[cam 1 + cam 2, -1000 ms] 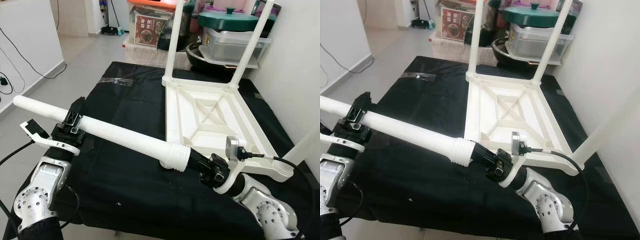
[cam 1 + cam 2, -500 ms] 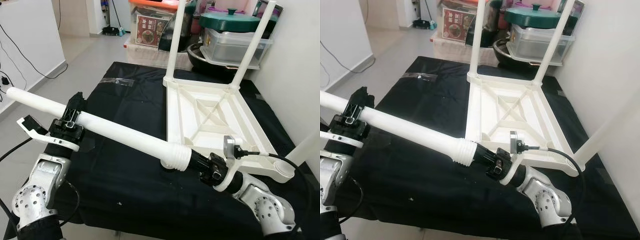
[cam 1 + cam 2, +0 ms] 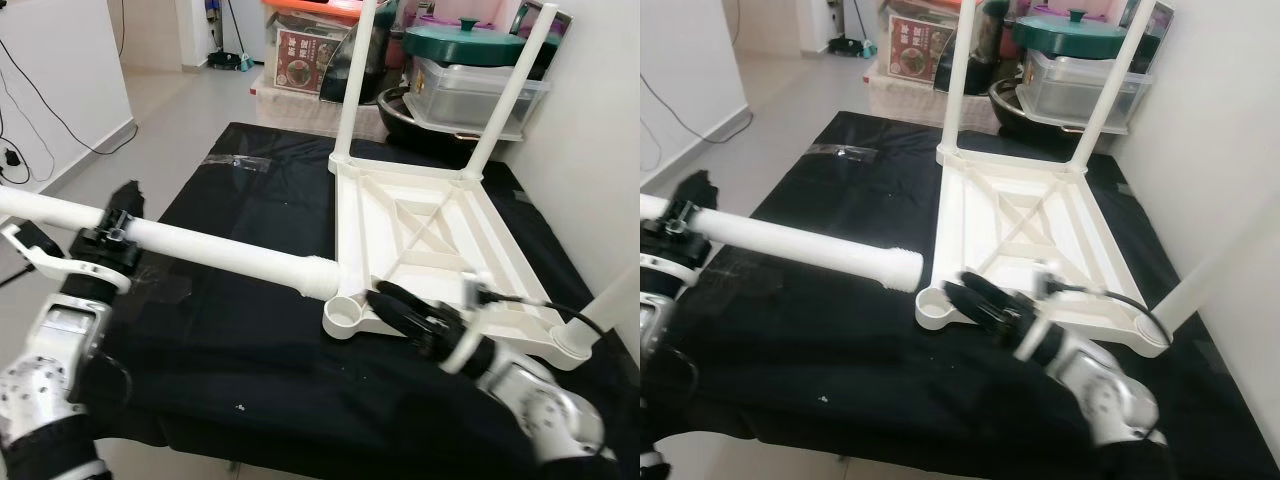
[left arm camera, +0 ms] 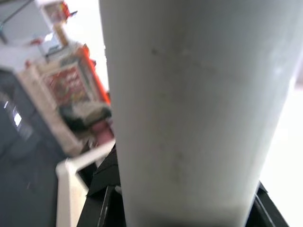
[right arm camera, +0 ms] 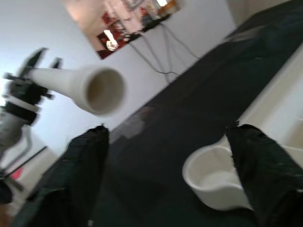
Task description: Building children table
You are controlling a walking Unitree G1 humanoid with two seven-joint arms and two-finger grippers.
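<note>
Left tool (image 3: 112, 222) around table leg (image 3: 220, 252)

Black cloth (image 3: 250, 330) covers work surface, w/ strip of clear tape (image 3: 232, 162) near its far left edge. Behind it: green-lidded pot (image 3: 472, 42) atop clear plastic container (image 3: 470, 88), dark bowl (image 3: 405, 110) beside that, red printed box (image 3: 306, 58) further left w/ orange lid above. White wall at left w/ black cables (image 3: 40, 110) hanging down to grey floor (image 3: 175, 100).
</note>
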